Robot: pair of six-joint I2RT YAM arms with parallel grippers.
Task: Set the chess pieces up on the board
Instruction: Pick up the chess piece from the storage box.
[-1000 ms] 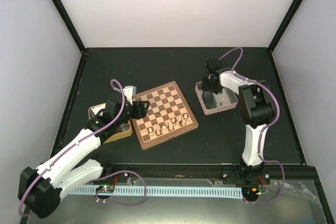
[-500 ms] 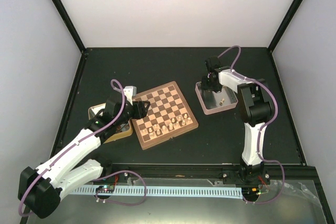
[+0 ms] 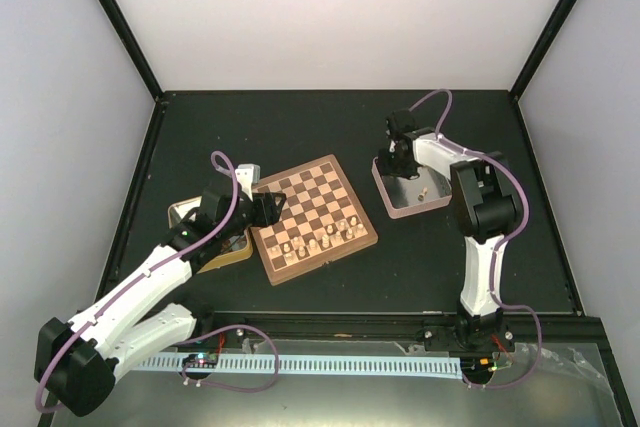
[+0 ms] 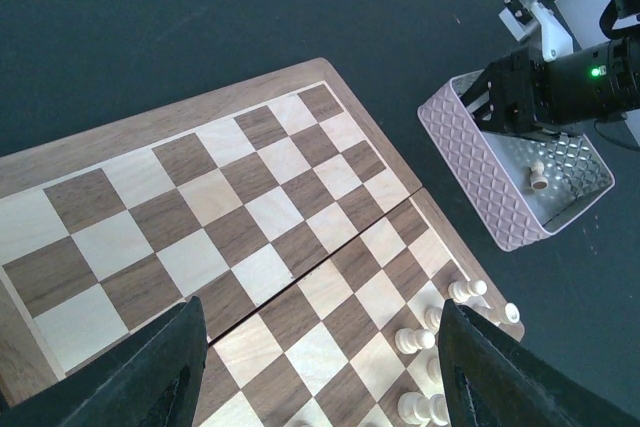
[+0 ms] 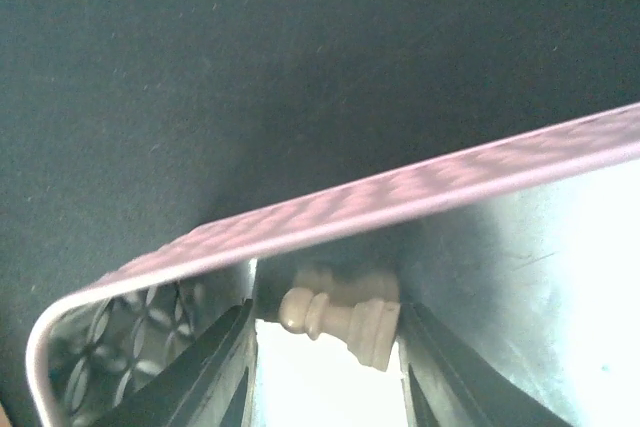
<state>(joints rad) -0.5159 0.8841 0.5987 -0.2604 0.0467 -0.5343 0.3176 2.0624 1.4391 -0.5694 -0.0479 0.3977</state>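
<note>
I'm holding right gripper [image 5: 328, 347] in tray's [image 5: 400, 202] 11 o'clock corner, spread around a toppled pawn [image 5: 345, 319], lining up the pinch; left gripper [image 4: 320, 377] hovering spread, empty, over board [image 4: 250, 197], waiting its turn.

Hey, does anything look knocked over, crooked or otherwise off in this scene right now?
One chess piece lies on its side in the pink tray, tucked against the wall between the open fingers of the right gripper. The board sits turned at an angle to the edges of the table. Nothing looks spilled or broken.
</note>
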